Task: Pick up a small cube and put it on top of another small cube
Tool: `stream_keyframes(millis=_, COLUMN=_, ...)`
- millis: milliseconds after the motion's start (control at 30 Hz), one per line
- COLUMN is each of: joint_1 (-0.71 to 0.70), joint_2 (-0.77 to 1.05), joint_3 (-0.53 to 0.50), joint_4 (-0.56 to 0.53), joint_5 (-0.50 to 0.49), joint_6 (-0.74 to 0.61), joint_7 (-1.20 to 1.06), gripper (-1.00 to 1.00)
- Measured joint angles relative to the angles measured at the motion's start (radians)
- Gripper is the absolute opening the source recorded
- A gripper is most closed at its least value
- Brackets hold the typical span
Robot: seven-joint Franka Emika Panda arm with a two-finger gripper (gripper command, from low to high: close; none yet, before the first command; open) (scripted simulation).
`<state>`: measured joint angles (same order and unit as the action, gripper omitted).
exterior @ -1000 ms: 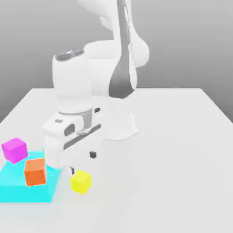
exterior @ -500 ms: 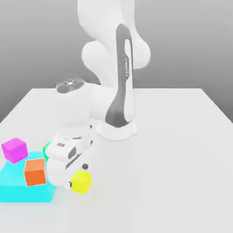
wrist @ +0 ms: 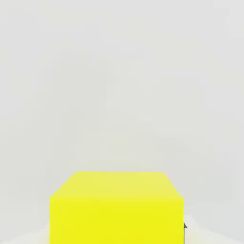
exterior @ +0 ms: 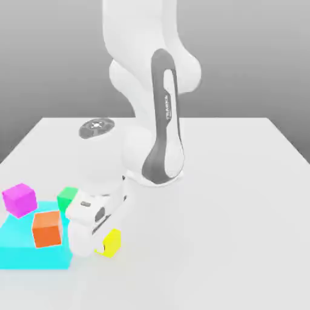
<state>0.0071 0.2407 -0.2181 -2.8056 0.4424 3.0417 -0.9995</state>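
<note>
The small yellow cube (exterior: 112, 242) rests on the white table (exterior: 230, 200), just off the cyan slab's corner on the exterior view's right. My gripper (exterior: 100, 245) has come down low over the table and sits right against the yellow cube, its white hand covering the cube's side nearest the slab. In the hand view the yellow cube (wrist: 116, 207) looms very close, with plain white table beyond it. The orange cube (exterior: 47, 228) lies on the cyan slab beside my hand, and a green cube (exterior: 68, 197) sits just behind it.
A flat cyan slab (exterior: 27, 251) lies at the exterior view's lower left. A magenta cube (exterior: 19, 200) sits at its far corner. The arm's base (exterior: 154, 172) stands mid-table, behind my hand. White table stretches off to the exterior view's right.
My hand has dropped from above down to table level beside the yellow cube, and the arm has folded lower. The green cube behind it has come into sight. No cube has moved.
</note>
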Motion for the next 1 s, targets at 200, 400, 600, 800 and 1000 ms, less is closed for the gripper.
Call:
stream_keyframes(millis=200, joint_1=0.118, joint_2=-0.096, joint_3=-0.163, joint_4=-0.025, joint_5=-0.183, joint_6=-0.067, joint_7=0.136, gripper=-1.00)
stream_keyframes(millis=400, joint_1=0.166, joint_2=-0.205, joint_3=-0.261, joint_4=-0.059, joint_5=-0.384, joint_6=-0.141, joint_7=0.289, gripper=-1.00)
stream_keyframes(millis=600, joint_1=0.092, joint_2=-0.359, joint_3=-0.279, joint_4=-0.069, joint_5=-0.440, joint_6=-0.300, joint_7=0.407, gripper=-1.00)
stream_keyframes(millis=800, joint_1=-0.085, joint_2=-0.552, joint_3=-0.254, joint_4=-0.074, joint_5=-0.578, joint_6=-0.482, joint_7=0.607, gripper=-1.00)
stream_keyframes(millis=1000, joint_1=-0.279, joint_2=-0.694, joint_3=-0.207, joint_4=-0.084, joint_5=-0.713, joint_6=-0.594, joint_7=0.787, gripper=-1.00)
